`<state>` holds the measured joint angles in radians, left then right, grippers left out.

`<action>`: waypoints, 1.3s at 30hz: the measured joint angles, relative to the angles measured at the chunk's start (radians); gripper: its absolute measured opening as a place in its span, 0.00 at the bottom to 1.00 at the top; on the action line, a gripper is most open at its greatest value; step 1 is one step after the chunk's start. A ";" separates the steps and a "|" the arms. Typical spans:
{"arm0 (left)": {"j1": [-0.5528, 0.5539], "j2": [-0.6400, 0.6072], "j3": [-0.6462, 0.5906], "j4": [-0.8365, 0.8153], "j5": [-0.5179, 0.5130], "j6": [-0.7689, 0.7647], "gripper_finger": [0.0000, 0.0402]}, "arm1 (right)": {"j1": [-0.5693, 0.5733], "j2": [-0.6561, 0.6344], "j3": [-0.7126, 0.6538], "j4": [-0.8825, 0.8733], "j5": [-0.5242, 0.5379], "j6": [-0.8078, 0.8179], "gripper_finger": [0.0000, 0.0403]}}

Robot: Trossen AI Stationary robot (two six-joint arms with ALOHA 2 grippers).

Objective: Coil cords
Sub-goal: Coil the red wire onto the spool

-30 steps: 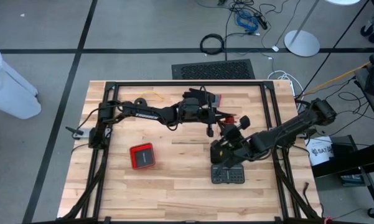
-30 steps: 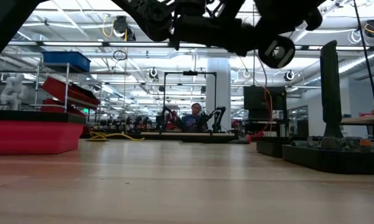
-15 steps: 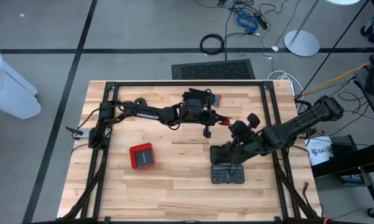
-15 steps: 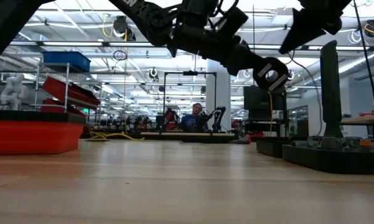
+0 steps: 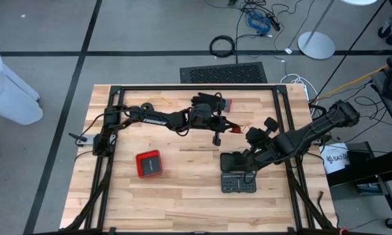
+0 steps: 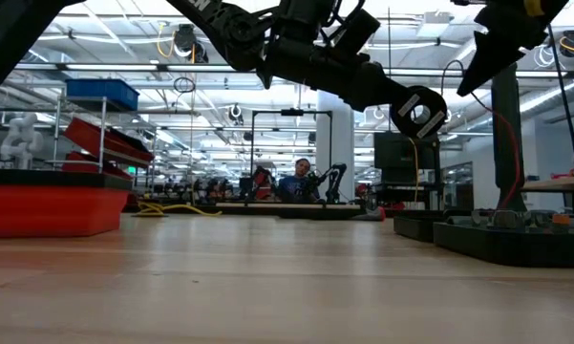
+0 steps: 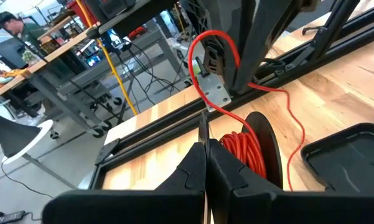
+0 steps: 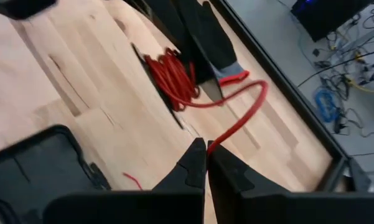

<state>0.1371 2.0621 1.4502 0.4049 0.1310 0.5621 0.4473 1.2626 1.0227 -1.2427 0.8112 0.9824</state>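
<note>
I have the red cord point(image 8: 236, 118) stretched between both pinched-shut grippers: right gripper point(image 8: 205, 148) clamps its tail, left gripper point(image 7: 205, 149), seemingly, the rim of the coil's black spool over the tabletop point(image 5: 182, 196).

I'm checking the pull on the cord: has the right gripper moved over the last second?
Yes. In the high view the right gripper has shifted toward the table's right edge, away from the left gripper, judged against the unmoved dark tray below it.
</note>
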 joint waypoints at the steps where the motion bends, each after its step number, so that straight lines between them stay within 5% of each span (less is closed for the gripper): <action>1: 0.000 0.000 0.000 0.000 0.000 -0.001 0.00 | 0.000 0.005 0.000 -0.013 0.000 0.005 0.00; 11: 0.000 -0.032 0.000 0.000 0.038 -0.034 0.00 | 0.006 0.061 -0.138 -0.048 0.007 0.202 0.00; 17: 0.006 -0.051 0.001 0.068 0.061 -0.092 0.00 | 0.017 0.061 -0.277 0.145 0.138 0.337 0.00; 30: 0.033 -0.049 0.000 0.268 0.070 -0.293 0.00 | -0.100 0.060 -0.366 0.597 0.355 0.153 0.00; 39: 0.032 -0.036 0.000 0.351 0.042 -0.332 0.00 | -0.180 0.065 -0.366 0.950 0.376 -0.146 0.00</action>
<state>0.1687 2.0262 1.4498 0.7558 0.1729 0.2303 0.2674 1.3274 0.6563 -0.2927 1.1872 0.8360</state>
